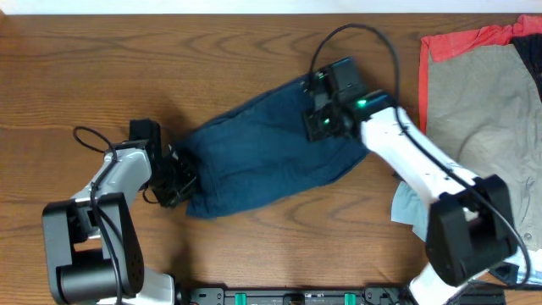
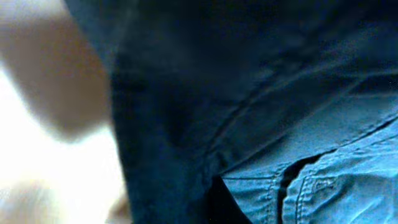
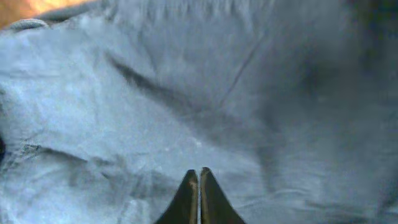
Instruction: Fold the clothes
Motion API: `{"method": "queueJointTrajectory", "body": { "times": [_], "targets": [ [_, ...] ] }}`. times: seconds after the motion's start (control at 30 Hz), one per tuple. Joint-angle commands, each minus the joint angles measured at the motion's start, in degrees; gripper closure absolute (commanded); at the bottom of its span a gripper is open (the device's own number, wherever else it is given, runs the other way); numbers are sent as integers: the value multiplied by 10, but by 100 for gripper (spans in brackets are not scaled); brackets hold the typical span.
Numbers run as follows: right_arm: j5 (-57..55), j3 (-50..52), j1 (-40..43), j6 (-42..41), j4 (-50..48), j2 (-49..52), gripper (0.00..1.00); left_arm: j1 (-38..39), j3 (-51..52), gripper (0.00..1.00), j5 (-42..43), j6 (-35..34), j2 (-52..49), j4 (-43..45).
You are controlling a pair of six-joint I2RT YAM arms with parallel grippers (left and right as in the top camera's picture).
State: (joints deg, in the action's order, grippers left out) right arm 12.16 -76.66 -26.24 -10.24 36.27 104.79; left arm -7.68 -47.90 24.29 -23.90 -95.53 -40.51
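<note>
The clothes (image 1: 262, 157), a dark navy wrinkled garment, lie spread across the middle of the table. My left gripper (image 1: 175, 180) is at their left edge. In the left wrist view the navy cloth (image 2: 261, 93) fills the frame right up against the camera and covers the fingers, so the gripper seems shut on the edge. My right gripper (image 1: 324, 121) moves above the garment's upper right part. In the right wrist view its fingers (image 3: 199, 177) are closed together, tips above the cloth (image 3: 155, 93), with nothing between them.
A khaki-grey garment (image 1: 483, 93) lies at the right edge over a red garment (image 1: 461, 41). A pale blue cloth (image 1: 411, 207) lies under the right arm. Bare wooden table (image 1: 127, 68) surrounds the navy garment.
</note>
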Motion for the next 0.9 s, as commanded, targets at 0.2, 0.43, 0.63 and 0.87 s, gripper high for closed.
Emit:
{"method": "queueJointTrajectory", "body": {
  "times": [0.2,0.43,0.63,0.87],
  "targets": [
    [88,1,-99,-13,-3,106,99,-4,-128,94,-55,29,145,-163],
    [122,1,-213,-37,-82,184,99,0,-154,94,-14,29,236,-173],
    [100,-3,-267,-48,-143,195,91,0,-154,94,-9,26,275,-171],
    [38,-42,-223,-49,-80,143,75,0,-153,94,-9,27,273,-182]
  ]
}}
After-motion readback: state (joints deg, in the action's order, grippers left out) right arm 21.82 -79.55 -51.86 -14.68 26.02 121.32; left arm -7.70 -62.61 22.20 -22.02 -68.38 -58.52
